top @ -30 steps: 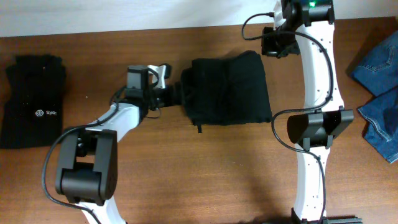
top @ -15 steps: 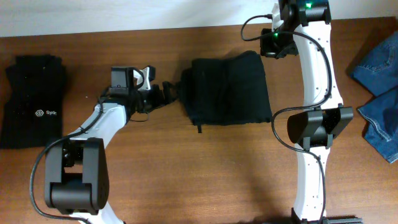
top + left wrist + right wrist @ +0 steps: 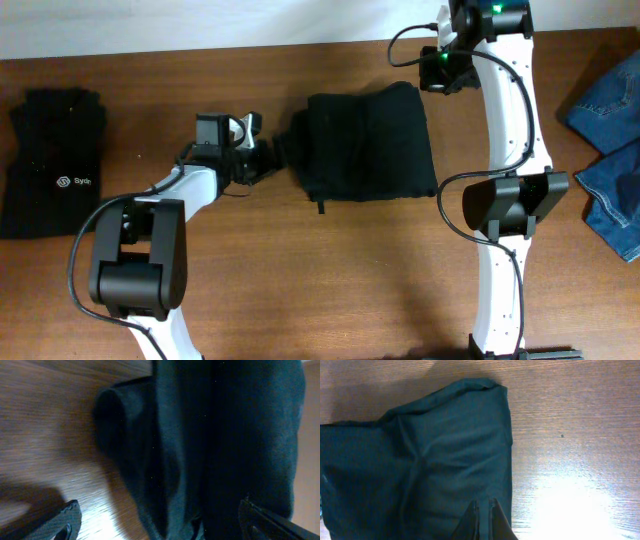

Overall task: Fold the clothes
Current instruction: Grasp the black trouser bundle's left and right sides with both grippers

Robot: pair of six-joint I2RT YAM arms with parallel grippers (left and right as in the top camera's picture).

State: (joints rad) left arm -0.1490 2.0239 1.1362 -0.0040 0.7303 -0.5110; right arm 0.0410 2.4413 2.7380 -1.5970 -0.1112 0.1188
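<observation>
Left gripper [image 3: 266, 156] on the move again: a sec ago it was right up against the near edge of the black trousers [image 3: 365, 145], half a sec ago it'd backed off w/ bare table [image 3: 300, 270] showing in the gap, and now it's nosed fwd again, tips just short of the cloth flap. Jaws wide the whole way, nothing in them. Wrist view has a fingertip [image 3: 64, 522] at each bottom corner and dark cloth filling the space ahead & between. Trousers haven't budged, same folded bundle, same outline, so that retreat-and-return reads to me as lining up a fresh bite on the near edge, not a fold done; prob one more fold or a tidy-up left. Right gripper [image 3: 484, 505] hasn't shifted, fingers pressed together, parked over the bundle's far corner. No cloth seen pinched btwn them, and whether the tips touch fabric I can't tell. Orientation: bundle's near square, slightly longer along the line running straight out from the left jaws toward the right ones, and the folds seem to run across that line in the overhead view. A rolled lip sits just ahead-left of the left jaws. Which end's the waist I can't tell, it's all black
</observation>
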